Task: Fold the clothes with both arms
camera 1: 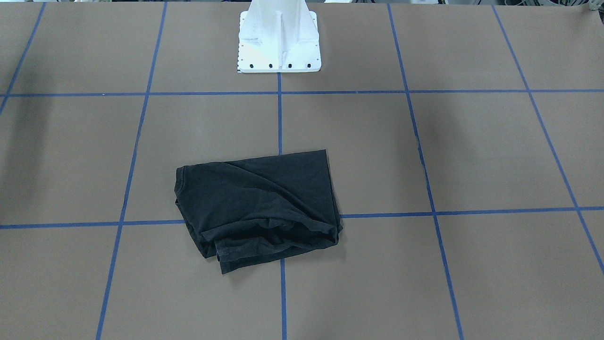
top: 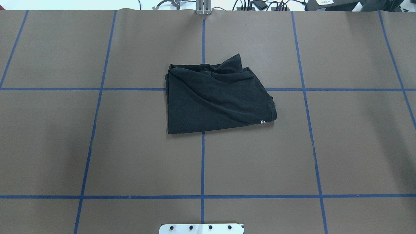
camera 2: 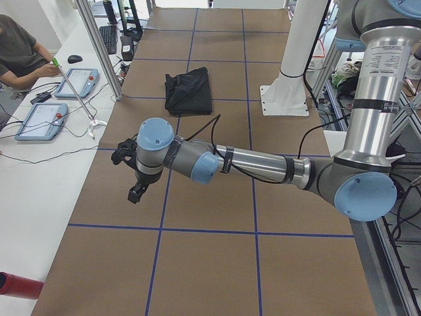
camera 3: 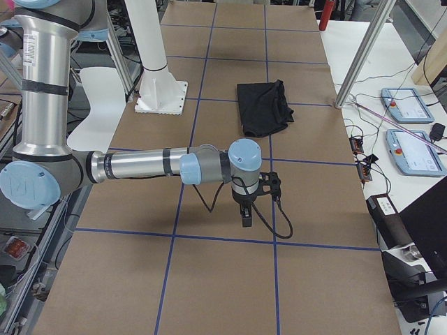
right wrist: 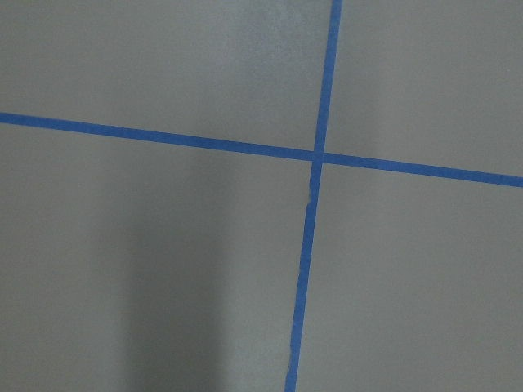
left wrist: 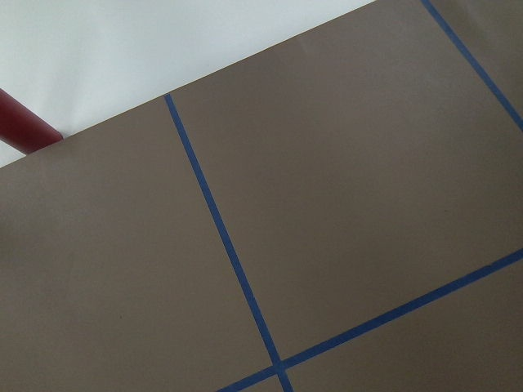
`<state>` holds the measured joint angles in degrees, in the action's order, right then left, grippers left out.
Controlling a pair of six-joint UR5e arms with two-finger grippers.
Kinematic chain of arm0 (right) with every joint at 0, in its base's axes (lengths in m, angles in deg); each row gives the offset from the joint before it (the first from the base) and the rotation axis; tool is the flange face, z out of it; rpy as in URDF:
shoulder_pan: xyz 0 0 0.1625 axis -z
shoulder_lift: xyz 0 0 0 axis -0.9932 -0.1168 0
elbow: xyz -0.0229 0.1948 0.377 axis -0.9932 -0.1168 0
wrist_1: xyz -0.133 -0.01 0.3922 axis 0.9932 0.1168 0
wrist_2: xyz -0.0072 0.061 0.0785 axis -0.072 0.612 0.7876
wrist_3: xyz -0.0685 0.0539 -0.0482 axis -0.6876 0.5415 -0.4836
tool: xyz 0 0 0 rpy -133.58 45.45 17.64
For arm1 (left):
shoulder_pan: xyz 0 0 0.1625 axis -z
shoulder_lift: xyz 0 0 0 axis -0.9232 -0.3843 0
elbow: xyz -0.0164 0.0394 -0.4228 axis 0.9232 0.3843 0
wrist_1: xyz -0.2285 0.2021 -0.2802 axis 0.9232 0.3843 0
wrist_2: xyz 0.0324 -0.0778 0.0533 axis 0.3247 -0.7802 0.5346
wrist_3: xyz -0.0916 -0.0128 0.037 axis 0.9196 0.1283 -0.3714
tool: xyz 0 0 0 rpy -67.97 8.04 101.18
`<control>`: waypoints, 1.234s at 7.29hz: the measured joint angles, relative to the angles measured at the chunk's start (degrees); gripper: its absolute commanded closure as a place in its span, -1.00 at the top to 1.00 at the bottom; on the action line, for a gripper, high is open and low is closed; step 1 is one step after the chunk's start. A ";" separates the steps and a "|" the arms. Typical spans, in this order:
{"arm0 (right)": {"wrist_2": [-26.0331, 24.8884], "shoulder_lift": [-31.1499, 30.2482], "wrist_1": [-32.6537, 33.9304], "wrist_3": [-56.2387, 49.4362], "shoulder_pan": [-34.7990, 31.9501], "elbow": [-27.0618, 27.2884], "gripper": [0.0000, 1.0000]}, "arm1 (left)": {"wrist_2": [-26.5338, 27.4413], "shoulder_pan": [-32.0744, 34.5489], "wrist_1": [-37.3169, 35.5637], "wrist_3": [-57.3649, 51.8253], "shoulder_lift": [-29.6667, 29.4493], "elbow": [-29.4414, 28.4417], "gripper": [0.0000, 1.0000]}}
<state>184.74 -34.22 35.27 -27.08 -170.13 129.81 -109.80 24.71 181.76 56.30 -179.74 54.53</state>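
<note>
We locate the black short-sleeved cotton T-shirt (top: 216, 97) near the middle of the brown paper-covered table (top: 130, 146). It lies across a crossing of the blue tape grid lines (top: 97, 130), in front of the white pedestal base (camera 1: 279, 42). It forms a rough multi-layer rectangle with loose ridges on top. A cloth flap (top: 234, 61) protrudes at the edge far from the robot, and a small white print (top: 263, 122) shows at one corner.

The left arm's black two-finger gripper (camera 2: 135, 192) hangs over bare table toward the robot's left end, well apart from the shirt. The right arm's black two-finger gripper (camera 3: 246, 213) hangs likewise toward the right end. Each appears only in a side view, so we cannot tell whether either is released or clenched. Neither holds cloth.

Hazards, in our judgement:
- A pinch that takes only the top layer would peel the stack open.
- Unequal lift between the two arms would skew the fold.
- Dragging over the paper would bunch the lower layers.
- Fingers arriving clenched would push the cloth, not take it.
- The flap, if ignored, would remain outside the fold.
</note>
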 measured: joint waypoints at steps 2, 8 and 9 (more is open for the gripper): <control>1.19 0.18 0.04 -0.11 -0.04 -0.54 1.00 | -0.34 0.00 -0.31 0.00 1.39 1.49 0.99; 2.48 -0.16 -0.53 -0.35 -0.16 -0.54 1.00 | -0.38 -0.04 -1.11 0.29 2.16 2.72 0.99; 4.30 -0.33 -0.38 -0.28 -0.50 -0.54 1.00 | -0.30 -0.03 -1.12 0.31 2.31 2.96 0.99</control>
<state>189.05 -34.55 34.89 -27.36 -170.64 129.28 -110.10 24.68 180.64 56.61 -177.44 57.50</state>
